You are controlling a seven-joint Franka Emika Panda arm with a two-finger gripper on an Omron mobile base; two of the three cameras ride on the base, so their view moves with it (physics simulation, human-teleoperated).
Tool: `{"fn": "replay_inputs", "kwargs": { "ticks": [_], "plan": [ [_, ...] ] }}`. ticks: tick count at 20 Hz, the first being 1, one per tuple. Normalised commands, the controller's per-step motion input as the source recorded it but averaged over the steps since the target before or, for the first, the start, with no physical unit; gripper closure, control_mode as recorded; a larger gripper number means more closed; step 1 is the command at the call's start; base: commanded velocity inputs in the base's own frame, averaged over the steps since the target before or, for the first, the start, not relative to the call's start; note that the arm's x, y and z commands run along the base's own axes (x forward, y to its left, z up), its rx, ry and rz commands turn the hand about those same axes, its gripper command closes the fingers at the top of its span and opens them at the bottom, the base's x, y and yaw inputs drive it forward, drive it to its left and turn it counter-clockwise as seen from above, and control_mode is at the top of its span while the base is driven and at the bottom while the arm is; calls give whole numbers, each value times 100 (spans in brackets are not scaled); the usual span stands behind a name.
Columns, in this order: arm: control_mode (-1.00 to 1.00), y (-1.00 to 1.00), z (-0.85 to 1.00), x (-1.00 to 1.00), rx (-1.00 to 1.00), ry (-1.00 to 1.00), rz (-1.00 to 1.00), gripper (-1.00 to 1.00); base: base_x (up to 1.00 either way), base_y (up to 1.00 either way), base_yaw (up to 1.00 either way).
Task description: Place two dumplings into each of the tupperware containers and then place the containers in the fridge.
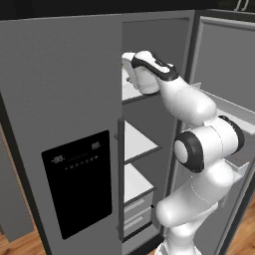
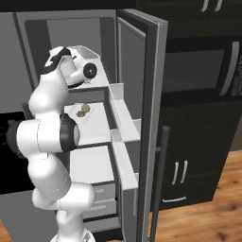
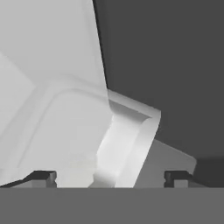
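The fridge (image 1: 64,89) stands open, and my arm reaches onto its top shelf. Up close in the hand view, a white translucent tupperware container (image 3: 74,131) lies on that shelf. Its rounded corner wall sits between the two fingertips of my gripper (image 3: 110,177). The fingertips stand wide apart and neither touches the container, so the gripper is open. One shelf lower, a second tupperware container (image 2: 90,119) holds two olive-beige dumplings (image 2: 84,110). Whatever lies inside the upper container is hidden.
The right fridge door (image 2: 146,123) hangs open with white door bins (image 2: 124,118) close beside my arm. The left door carries a black dispenser panel (image 1: 77,182). White shelves (image 1: 139,142) and drawers (image 1: 137,211) sit below. A black cabinet with a microwave (image 2: 198,71) stands to the right.
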Motion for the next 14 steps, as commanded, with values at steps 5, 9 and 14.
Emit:
{"fn": "replay_inputs", "kwargs": {
  "ticks": [5, 9, 14],
  "plan": [
    [-100, -56, 44, -10, 0, -8, 0, -100, 0, 0, 0],
    [-100, -100, 20, -69, 0, 0, -1, -100, 0, 0, 0],
    [-100, -53, 26, -100, -7, 0, -18, -100, 0, 0, 0]
  ]
}}
